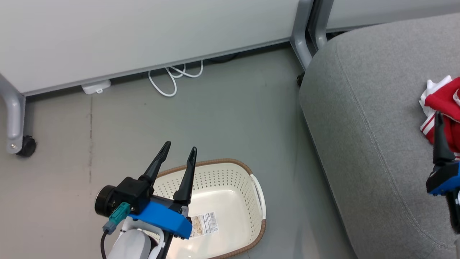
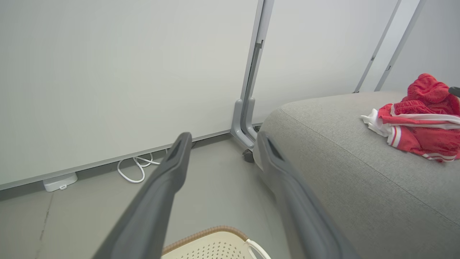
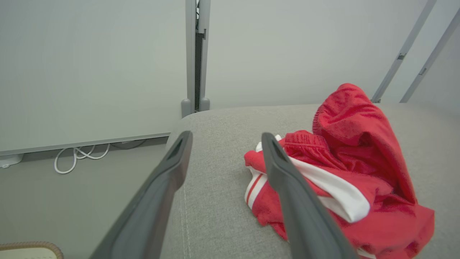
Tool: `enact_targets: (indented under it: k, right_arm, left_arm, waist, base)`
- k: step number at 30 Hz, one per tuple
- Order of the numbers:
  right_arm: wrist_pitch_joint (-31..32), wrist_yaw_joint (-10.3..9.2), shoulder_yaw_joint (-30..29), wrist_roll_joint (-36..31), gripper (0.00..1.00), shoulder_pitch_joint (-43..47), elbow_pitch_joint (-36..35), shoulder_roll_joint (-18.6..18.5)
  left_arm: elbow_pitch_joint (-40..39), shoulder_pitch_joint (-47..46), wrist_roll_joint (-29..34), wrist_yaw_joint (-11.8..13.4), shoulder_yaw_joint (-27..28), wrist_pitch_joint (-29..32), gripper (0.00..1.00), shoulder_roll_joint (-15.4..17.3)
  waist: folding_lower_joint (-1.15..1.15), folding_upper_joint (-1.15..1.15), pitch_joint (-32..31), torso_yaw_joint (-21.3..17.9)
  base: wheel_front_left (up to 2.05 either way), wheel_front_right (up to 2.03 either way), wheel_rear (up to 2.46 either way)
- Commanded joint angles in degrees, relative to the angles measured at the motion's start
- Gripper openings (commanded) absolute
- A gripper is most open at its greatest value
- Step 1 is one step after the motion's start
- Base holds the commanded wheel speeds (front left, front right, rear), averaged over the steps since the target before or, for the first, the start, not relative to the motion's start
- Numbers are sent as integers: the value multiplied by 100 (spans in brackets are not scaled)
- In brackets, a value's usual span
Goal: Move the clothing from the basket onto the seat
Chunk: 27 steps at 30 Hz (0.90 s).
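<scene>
Head view: left pincer (image 1: 180,145) spread apart above the basket (image 1: 230,176) on the floor (image 1: 215,108), right pincer (image 3: 226,136) also apart, low over the seat (image 3: 215,216), just beside the red-and-white clothing (image 3: 359,151) heaped on that seat, pale wall panels (image 3: 90,72) behind.

The basket (image 1: 215,176) at six o'clock is cream, dotted with holes, with a brown woven rim. At three o'clock, the clothing (image 1: 445,100) is bright red with white stripes, the seat (image 1: 366,118) plain grey.
</scene>
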Motion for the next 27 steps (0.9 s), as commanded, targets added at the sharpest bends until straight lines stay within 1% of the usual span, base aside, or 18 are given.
enact_targets:
  k: [1,4,7,12,19,23,27]
  right_arm:
    - [61,1,41,-49,100,242,-234,70]
    - [260,1,201,-168,100,763,-884,342]
    - [425,1,338,-269,100,1189,-1429,524]
    - [545,1,492,-357,100,1773,-1972,824]
    - [503,1,591,-396,100,2235,-2184,1183]
    - [438,1,581,-420,100,2375,-2161,1306]
    - [405,1,520,-433,100,2426,-2131,1379]
  left_arm:
    - [13,118,-10,-14,97,-16,100,-14]
    - [49,299,7,-14,290,-17,100,-77]
    - [33,439,-33,-14,464,-17,100,-121]
    - [62,658,-20,-14,682,-16,100,-132]
    - [233,858,75,-14,1047,-17,100,-134]
    - [328,952,113,-14,1200,-16,100,-122]
    - [420,1016,142,-14,1234,-16,100,-129]
  waist:
    - [1,0,-306,172]
    - [1,0,-527,296]
    - [1,0,-687,427]
    - [1,0,-913,685]
    - [1,0,-1113,966]
    - [1,0,-1170,1068]
    - [1,0,-1188,1148]
  base:
    - [0,0,0]
    - [0,0,0]
    - [0,0,0]
    - [0,0,0]
    - [0,0,0]
    - [0,0,0]
    - [0,0,0]
